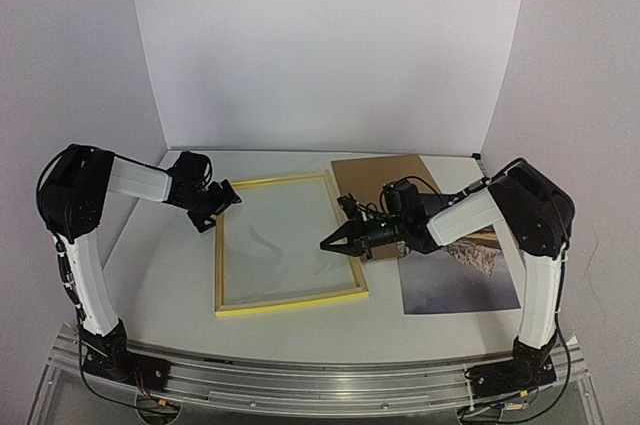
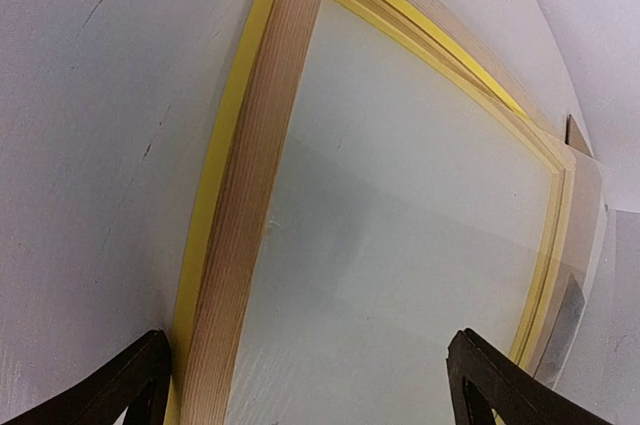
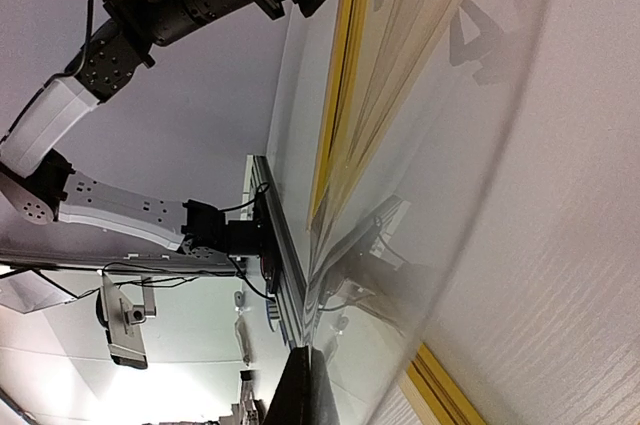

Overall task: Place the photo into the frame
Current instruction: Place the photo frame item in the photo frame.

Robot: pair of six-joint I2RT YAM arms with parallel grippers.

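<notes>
- White walls close off three sides of a pale grey table; both arms reach in from its near edge.
- Top view: the left gripper, its dark fingers spread wide, sits at the far left corner of the large rectangular frame, which has thin yellow wooden edges and a clear pane and lies flat. One finger is outside the corner and one over the pane; nothing is held.
- Top view: the right gripper has its fingers pressed together on the edge of the clear pane, holding it up, with the tip just inside the frame's right edge.
- Top view: the photo, a thin print of a snowy mountain under grey-blue sky, lies picture-side up behind the right gripper and partly beneath that arm. It is outside the frame, to its right.
- Top view: a plain brown cardboard sheet lies beyond the right gripper, next to the frame's far right corner.
- Left wrist view: the two fingers stand far apart. The frame's ribbed wooden edge runs up from beside the left-hand finger, and the pane fills the gap.
- Right wrist view: the closed fingers form a single dark wedge against the reflective pane. The frame's yellow edge runs ahead.
</notes>
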